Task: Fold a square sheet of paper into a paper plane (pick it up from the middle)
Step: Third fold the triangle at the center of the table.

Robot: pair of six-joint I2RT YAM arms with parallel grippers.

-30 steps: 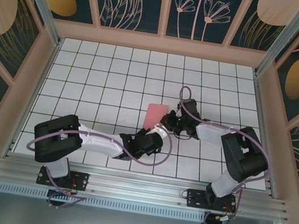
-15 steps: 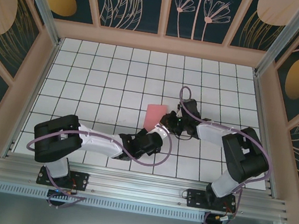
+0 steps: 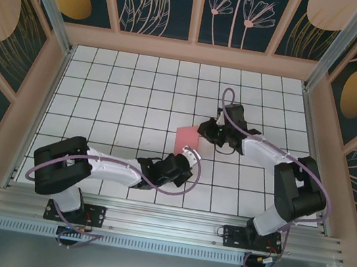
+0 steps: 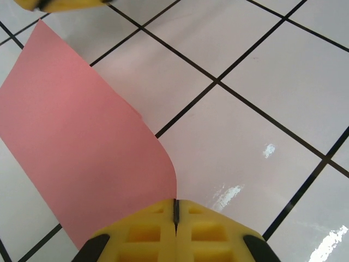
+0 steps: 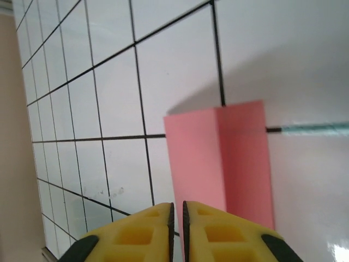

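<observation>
The square sheet of paper is salmon pink and folded into a narrower strip, held just above the tiled floor. In the left wrist view the paper fans out leftward from my left gripper, which is shut on its near corner. My left gripper sits at the strip's near right end. My right gripper meets the far right corner. In the right wrist view the paper shows a lengthwise crease, and its edge runs into my right gripper, whose jaws are pressed nearly together. The right fingers touch the paper's far corner.
The white tiled floor with black grid lines stretches left and back of the paper. Peach-framed walls enclose it. A metal rail runs along the near edge by the arm bases.
My right arm has stretched farther back, carrying its gripper away from the left one. The left gripper has barely moved. The paper now lies more tilted between them.
</observation>
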